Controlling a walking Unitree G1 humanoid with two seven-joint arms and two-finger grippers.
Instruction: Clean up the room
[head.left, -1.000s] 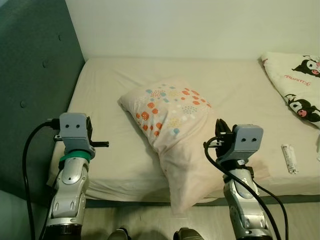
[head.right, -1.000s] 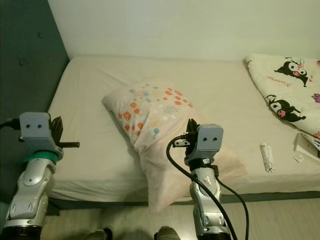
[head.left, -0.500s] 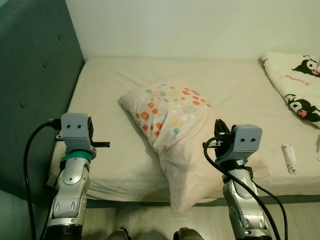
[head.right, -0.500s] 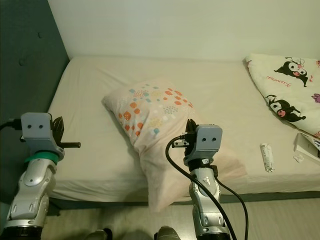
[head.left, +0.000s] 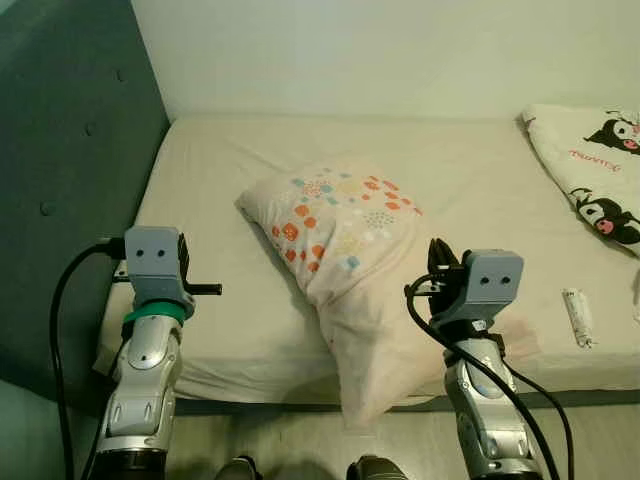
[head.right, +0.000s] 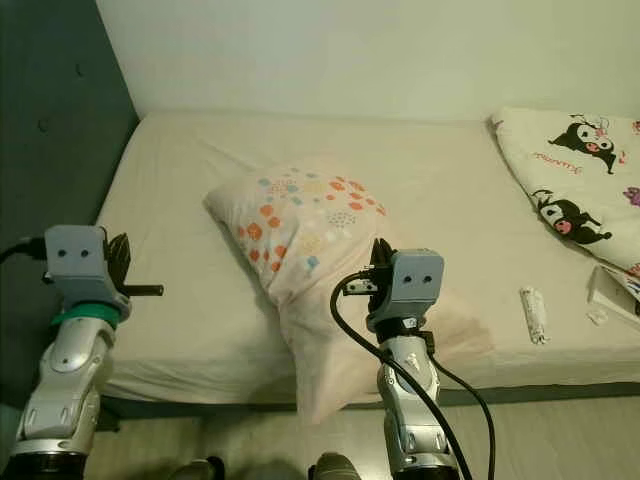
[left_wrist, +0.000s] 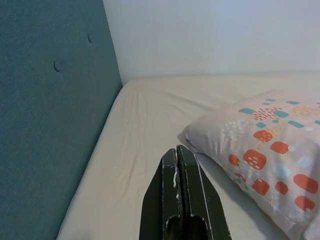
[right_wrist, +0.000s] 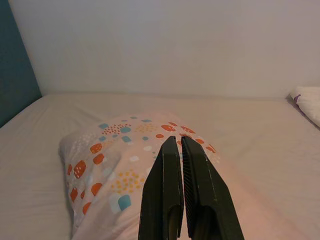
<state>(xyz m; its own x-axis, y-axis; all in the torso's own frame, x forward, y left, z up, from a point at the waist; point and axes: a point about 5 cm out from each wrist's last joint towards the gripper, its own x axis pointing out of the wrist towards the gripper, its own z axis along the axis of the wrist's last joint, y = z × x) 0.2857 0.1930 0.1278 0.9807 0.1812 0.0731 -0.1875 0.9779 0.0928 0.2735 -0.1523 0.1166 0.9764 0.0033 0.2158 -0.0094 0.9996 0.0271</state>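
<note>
Dotted pillow (head.left: 345, 250), askew, overhanging bed (head.left: 230, 180)

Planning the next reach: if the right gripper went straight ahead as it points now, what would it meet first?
Most likely the wall behind the bed: the right gripper, shut, points over the pillow's patterned top; depth is unclear.

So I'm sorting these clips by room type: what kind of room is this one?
Most likely a bedroom: a bed with a pale sheet, a patterned pillow lying on it, a padded dark headboard at its end, and a cartoon-print blanket.
</note>
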